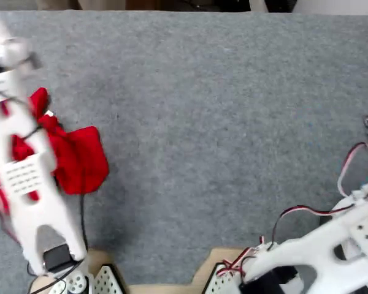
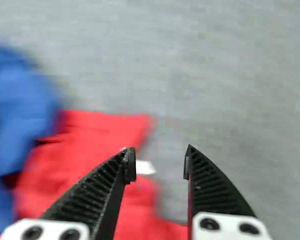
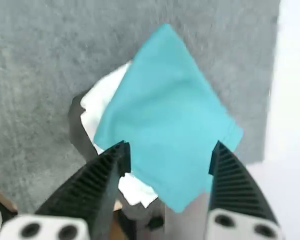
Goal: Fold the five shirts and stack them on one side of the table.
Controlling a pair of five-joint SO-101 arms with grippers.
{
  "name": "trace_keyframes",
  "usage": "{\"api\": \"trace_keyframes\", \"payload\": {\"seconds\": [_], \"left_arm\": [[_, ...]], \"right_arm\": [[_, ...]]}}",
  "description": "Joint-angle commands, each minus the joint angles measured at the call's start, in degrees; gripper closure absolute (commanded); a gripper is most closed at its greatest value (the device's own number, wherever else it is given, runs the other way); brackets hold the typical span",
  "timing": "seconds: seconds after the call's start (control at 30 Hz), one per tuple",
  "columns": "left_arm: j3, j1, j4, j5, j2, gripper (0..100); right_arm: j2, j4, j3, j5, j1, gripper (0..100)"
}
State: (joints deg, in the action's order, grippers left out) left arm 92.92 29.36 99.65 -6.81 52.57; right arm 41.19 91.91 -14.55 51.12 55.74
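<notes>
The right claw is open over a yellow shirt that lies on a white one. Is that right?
Not quite. It is a teal shirt, not a yellow one; the right wrist view shows it. The rest holds: the right gripper is open over it, and it lies on a white shirt.

The left arm (image 1: 24, 177) is covering the middle of the red shirt (image 1: 80, 160), which is also running off the high view's edge. A blue shirt (image 2: 15, 110) is showing only as a blur — its shape unclear. The teal shirt (image 3: 165, 125) is hiding most of a white shirt (image 3: 102, 97) and a darker cloth (image 3: 76, 125) beneath.
</notes>
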Motion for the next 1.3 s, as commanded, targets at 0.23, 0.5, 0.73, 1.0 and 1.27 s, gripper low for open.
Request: {"api": "trace_keyframes", "payload": {"seconds": [0.23,0.5,0.73,1.0,1.27], "left_arm": [[-11.1,24.7,1.1,-10.3,-2.9,83],[-22.2,32.6,-9.7,-10.1,-1.1,83],[-27.8,33.1,-30.3,-6.2,10.2,88],[-4.0,30.8,-17.1,8.4,7.4,98],[3.0,18.9,-6.1,13.3,-9.9,98]], "right_arm": [[0.3,8.1,7.1,-12.9,-21.8,73.4],[-8.6,8.0,8.9,-20.7,-34.2,73.4],[-10.6,8.1,14.5,-22.4,-39.5,73.4],[-10.6,9.4,14.5,-22.4,-39.7,73.4],[-10.5,9.4,14.5,-22.4,-39.6,73.4]]}}
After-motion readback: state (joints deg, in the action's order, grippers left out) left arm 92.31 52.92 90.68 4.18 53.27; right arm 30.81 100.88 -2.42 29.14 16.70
